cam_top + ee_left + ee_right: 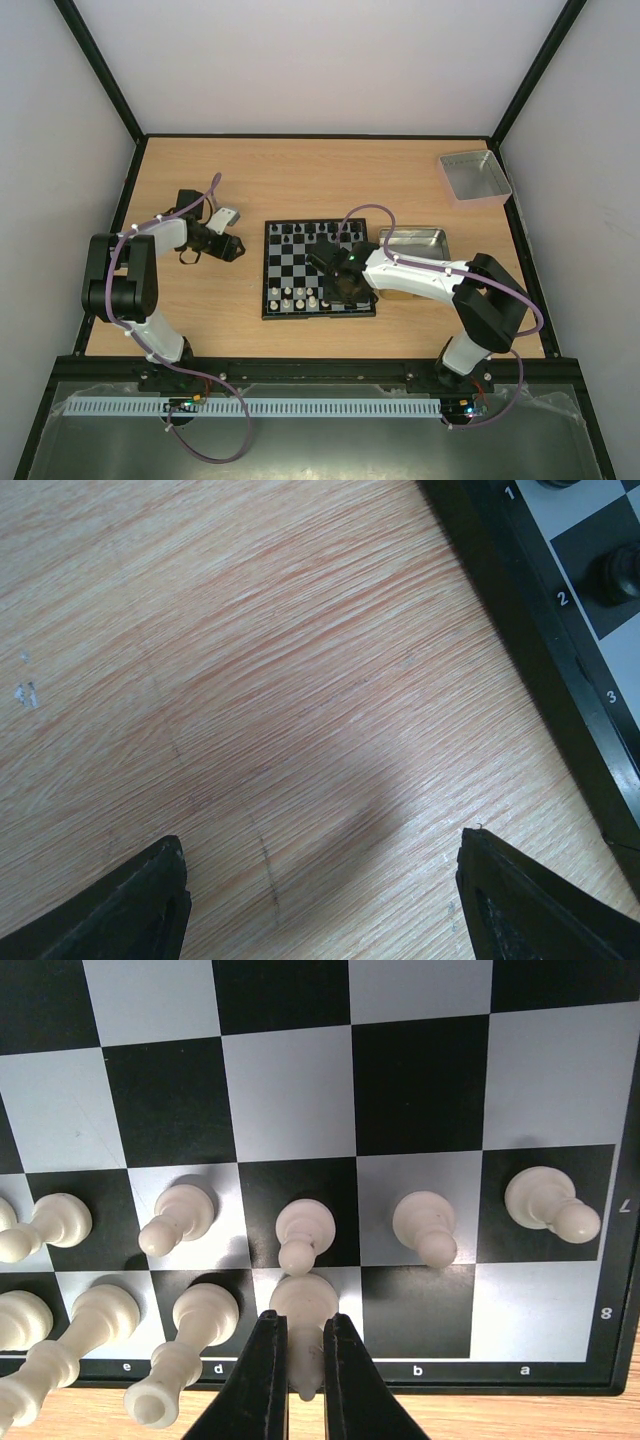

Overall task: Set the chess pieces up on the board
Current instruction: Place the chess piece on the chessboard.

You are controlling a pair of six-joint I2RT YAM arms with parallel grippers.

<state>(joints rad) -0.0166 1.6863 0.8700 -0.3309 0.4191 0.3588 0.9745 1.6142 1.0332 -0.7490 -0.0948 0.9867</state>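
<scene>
Over the board (290, 1100), right jaws clamp a white piece (303, 1305).

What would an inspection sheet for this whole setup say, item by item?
Surface: wooden table, bare, with a few faint marks.
Job's things: board at centre; black pieces along its far side, white pieces along its near side; two nearest-row squares by one corner are empty.
Clutter: grey metal tray right of the board, partly hidden by the right arm; tan-rimmed tray at the far right corner, looks empty.
End effectors: left end effector open over bare wood beside the board; right end effector shut on a white piece in the nearest row.
Cables: purple cables loop along both arms.
Surroundings: pale walls, black frame.
</scene>
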